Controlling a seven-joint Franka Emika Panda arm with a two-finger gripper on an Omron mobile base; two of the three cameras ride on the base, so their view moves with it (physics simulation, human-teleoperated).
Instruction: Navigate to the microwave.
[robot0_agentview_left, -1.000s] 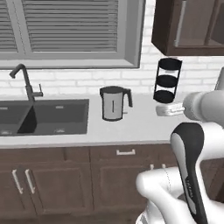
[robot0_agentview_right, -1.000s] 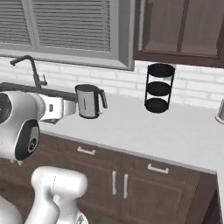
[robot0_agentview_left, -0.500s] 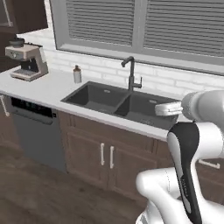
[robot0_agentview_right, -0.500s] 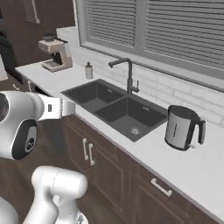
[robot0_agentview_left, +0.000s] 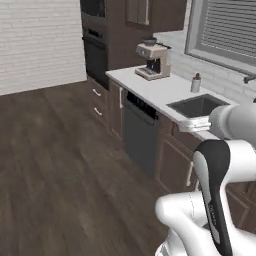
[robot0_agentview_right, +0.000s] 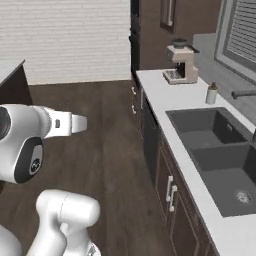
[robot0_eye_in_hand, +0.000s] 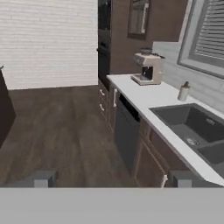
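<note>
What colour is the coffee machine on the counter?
The coffee machine is cream-beige with dark trim, seen best in the hand view.

Dark wood plank floor (robot0_agentview_left: 55, 165) running to a white brick wall (robot0_agentview_left: 40, 42). White counter (robot0_agentview_right: 165, 95) over dark brown cabinets (robot0_eye_in_hand: 148, 168), with a dark sink (robot0_agentview_right: 210, 150) and a dishwasher front (robot0_agentview_left: 137, 132). Coffee machine (robot0_eye_in_hand: 148, 68) near the tall dark cabinet (robot0_eye_in_hand: 127, 39); small bottle (robot0_agentview_right: 212, 93), possibly soap. Grey-framed blinded window (robot0_agentview_left: 225, 30) above.

No readable text or labels, as far as visible.
</note>
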